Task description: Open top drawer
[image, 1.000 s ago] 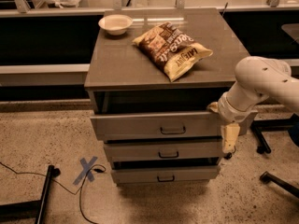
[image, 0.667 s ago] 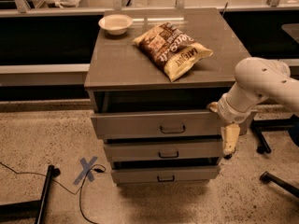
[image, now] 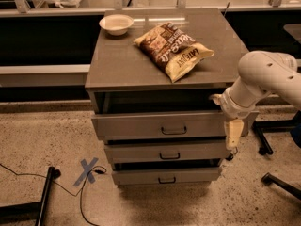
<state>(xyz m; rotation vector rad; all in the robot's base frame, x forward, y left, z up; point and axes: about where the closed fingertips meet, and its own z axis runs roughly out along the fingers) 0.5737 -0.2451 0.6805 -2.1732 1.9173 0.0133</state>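
Observation:
The top drawer [image: 141, 125] is the widest and tallest grey front of three in a grey cabinet, with a small black bar handle [image: 174, 130] at its centre. It stands pulled out a little, with a dark gap above its front. My gripper [image: 232, 136] hangs downward from the white arm [image: 263, 76] at the right end of this drawer's front, well to the right of the handle. Its tip reaches about the level of the second drawer [image: 141, 152]. The third drawer [image: 136, 176] is below.
A chip bag [image: 174, 50] and a white bowl [image: 116, 23] lie on the cabinet top [image: 117, 65]. A blue tape X [image: 88, 170] and a cable [image: 82, 199] are on the floor at the left. Black chair legs [image: 282, 182] stand at the right.

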